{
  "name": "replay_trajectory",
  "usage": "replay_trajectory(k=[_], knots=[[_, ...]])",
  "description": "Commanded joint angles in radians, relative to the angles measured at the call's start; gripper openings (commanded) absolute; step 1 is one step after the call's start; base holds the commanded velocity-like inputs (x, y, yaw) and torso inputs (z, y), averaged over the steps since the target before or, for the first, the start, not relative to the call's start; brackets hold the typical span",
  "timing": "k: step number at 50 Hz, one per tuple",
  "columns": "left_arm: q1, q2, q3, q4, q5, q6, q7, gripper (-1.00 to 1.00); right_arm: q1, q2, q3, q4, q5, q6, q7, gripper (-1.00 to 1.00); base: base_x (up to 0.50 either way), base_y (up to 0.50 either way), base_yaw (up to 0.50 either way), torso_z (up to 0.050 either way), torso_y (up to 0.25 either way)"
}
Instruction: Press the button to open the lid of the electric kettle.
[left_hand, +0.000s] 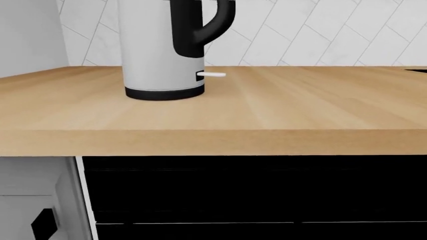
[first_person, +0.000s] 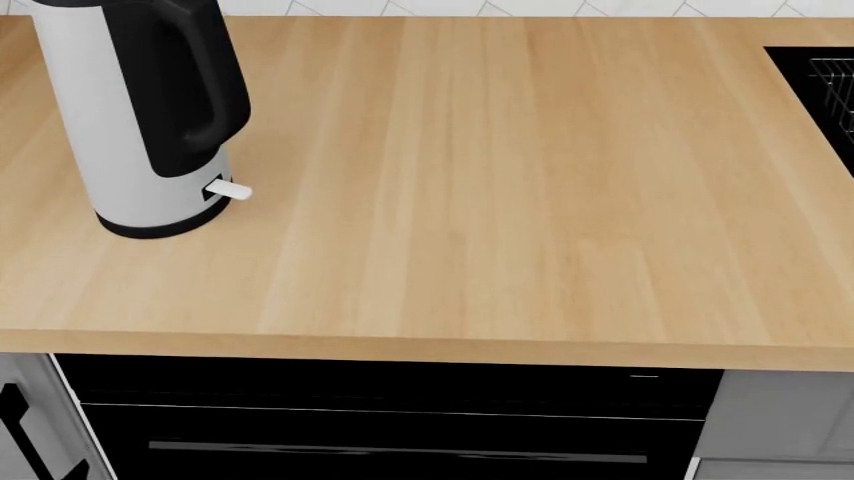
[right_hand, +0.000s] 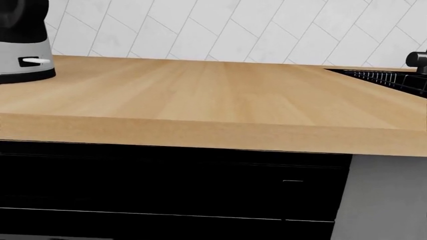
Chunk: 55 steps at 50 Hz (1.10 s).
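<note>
Neither gripper shows in any of the three views, so I cannot tell whether either is released or clenched. Judging by what each wrist camera sees, both arms seem to hang in front of the counter (first_person: 507, 200), at about the height of its front edge.

The kettle (first_person: 107, 130) stands upright on the counter, ahead of the left wrist and just to one side of its line of sight; from the right wrist it sits much farther off, cut by the frame edge (right_hand: 23, 55). Its handle (first_person: 200, 80) points to the right, and the lever tab (first_person: 230, 189) sticks out low by the base ring.

The button is not visible: the kettle's top is cropped out of every view, so I cannot place it.

The body looks like smooth, matt light-grey metal or plastic, a plain tall cylinder. The handle is a thick black loop, glossy and rigid. Tall and narrow-footed on smooth wood, it would likely slide or tip under a sideways shove, so a press ought to come straight down. No grasp seems needed, only one fingertip on the button.

The counter is pale, satiny wood grain; white herringbone tile (left_hand: 320, 30) lies behind, and a dark sink (first_person: 821, 90) far beyond the right side.
</note>
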Motion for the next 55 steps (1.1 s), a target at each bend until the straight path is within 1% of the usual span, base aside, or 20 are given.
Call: replay_trajectory(k=[1,5,6,7,8,15,18,21,24,27,30,33,39,40,46,47,48,51,53,55], knots=[[0.011,-0.008,0.006,-0.025,-0.020,0.014,-0.014,1.00,-0.008,0.012,-0.012,-0.004,0.011,-0.003,0.012,1.00,0.00,0.00,0.00,0.000,0.000],[0.010,-0.008,0.005,-0.024,-0.025,0.003,-0.017,1.00,-0.007,0.012,-0.013,-0.003,0.013,-0.004,0.012,1.00,0.00,0.00,0.00,0.000,0.000],[-0.198,0.030,-0.030,-0.205,0.023,0.124,0.033,1.00,-0.015,-0.091,0.103,0.005,-0.085,-0.005,-0.108,1.00,0.00,0.00,0.00,0.000,0.000],[-0.048,0.095,-0.104,-0.055,0.090,0.005,0.110,1.00,-0.016,-0.085,0.092,0.012,-0.091,-0.003,-0.105,1.00,0.00,0.00,0.00,0.000,0.000],[0.016,0.088,-0.091,-0.025,0.092,0.001,0.105,1.00,-0.018,-0.082,0.088,0.010,-0.087,-0.001,-0.102,1.00,0.00,0.00,0.00,0.000,0.000],[0.029,0.065,-0.053,0.021,0.063,-0.020,0.097,1.00,-0.013,-0.064,0.067,0.001,-0.075,0.027,-0.082,1.00,0.00,0.00,0.00,0.000,0.000],[0.035,0.061,-0.045,0.095,0.047,-0.068,0.089,1.00,0.000,-0.054,0.065,-0.034,-0.073,0.060,-0.074,1.00,0.00,0.00,0.00,0.000,0.000],[0.037,0.051,-0.025,0.203,0.050,-0.155,0.082,1.00,0.004,-0.043,0.062,-0.144,-0.078,0.153,-0.067,1.00,0.00,0.00,0.00,0.000,0.000],[0.029,0.040,-0.019,0.359,0.047,-0.282,0.066,1.00,0.027,-0.034,0.064,-0.288,-0.074,0.287,-0.067,1.00,0.00,0.00,0.00,0.000,0.000],[-0.054,0.017,-0.014,0.548,0.054,-0.504,0.060,1.00,0.087,-0.030,0.070,-0.455,-0.068,0.479,-0.063,1.00,0.00,0.00,0.00,0.000,0.000],[-0.125,0.011,-0.017,0.659,0.038,-0.665,0.058,1.00,0.112,-0.027,0.072,-0.523,-0.059,0.559,-0.062,1.00,0.00,0.00,0.00,0.000,0.000],[-0.217,0.003,-0.018,0.794,0.011,-0.880,0.062,1.00,0.149,-0.021,0.065,-0.598,-0.055,0.658,-0.061,1.00,0.00,0.00,0.00,0.000,0.000],[-0.308,0.003,-0.036,0.921,-0.028,-1.124,0.063,1.00,0.268,-0.004,0.064,-0.701,-0.041,0.855,-0.070,1.00,0.00,0.00,0.00,0.000,0.000],[-0.309,0.003,-0.037,0.925,-0.031,-1.132,0.063,1.00,0.278,-0.003,0.066,-0.707,-0.038,0.868,-0.070,1.00,0.00,0.00,0.00,0.000,0.000],[-0.433,0.017,-0.054,0.991,-0.088,-1.389,0.049,1.00,0.334,0.000,0.069,-0.763,-0.031,0.990,-0.063,1.00,0.00,0.00,0.00,0.000,0.000],[-0.468,0.020,-0.074,0.992,-0.142,-1.440,0.012,1.00,0.358,0.000,0.069,-0.792,-0.030,1.042,-0.061,1.00,0.00,0.00,0.00,0.000,0.000],[-0.467,0.007,-0.083,0.992,-0.192,-1.437,-0.023,1.00,0.372,0.000,0.069,-0.804,-0.030,1.069,-0.058,1.00,0.00,0.00,0.00,0.000,0.000],[-0.559,-0.027,-0.209,0.992,-0.590,-1.541,-0.280,1.00,0.443,-0.008,0.083,-0.857,-0.012,1.183,-0.066,1.00,0.00,0.00,0.00,0.000,0.000],[-0.596,-0.023,-0.285,0.987,-0.755,-1.595,-0.371,1.00,0.494,-0.016,0.102,-0.891,0.000,1.250,-0.070,1.00,0.00,0.00,0.00,0.000,0.000],[-0.616,-0.044,-0.343,0.953,-0.924,-1.595,-0.491,1.00,0.519,-0.019,0.121,-0.902,0.004,1.284,-0.070,1.00,0.00,0.00,0.00,0.000,0.000]])
